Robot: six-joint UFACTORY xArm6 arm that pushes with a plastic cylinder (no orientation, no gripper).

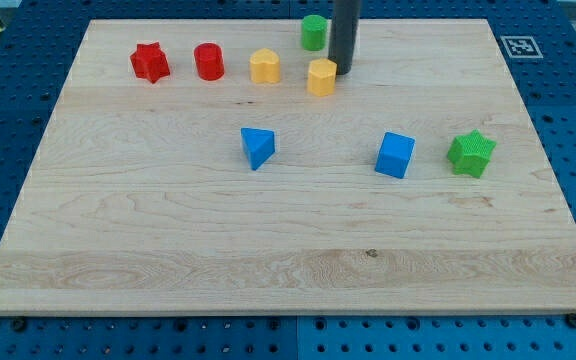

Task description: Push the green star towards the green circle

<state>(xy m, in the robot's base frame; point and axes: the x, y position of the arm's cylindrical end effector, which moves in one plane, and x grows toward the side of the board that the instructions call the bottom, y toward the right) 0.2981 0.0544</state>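
The green star (471, 153) lies at the view's right, next to a blue cube (396, 155). The green circle (314, 32) stands near the view's top, just left of the dark rod. My tip (342, 71) rests on the board right beside the yellow block (322, 76), on its right side, and just below and right of the green circle. The tip is far from the green star, up and to the left of it.
A red star (150, 62), a red cylinder (209, 61) and a second yellow block (265, 66) line the top left. A blue triangle (258, 147) sits mid-board. The wooden board (168, 250) lies on a blue pegboard table.
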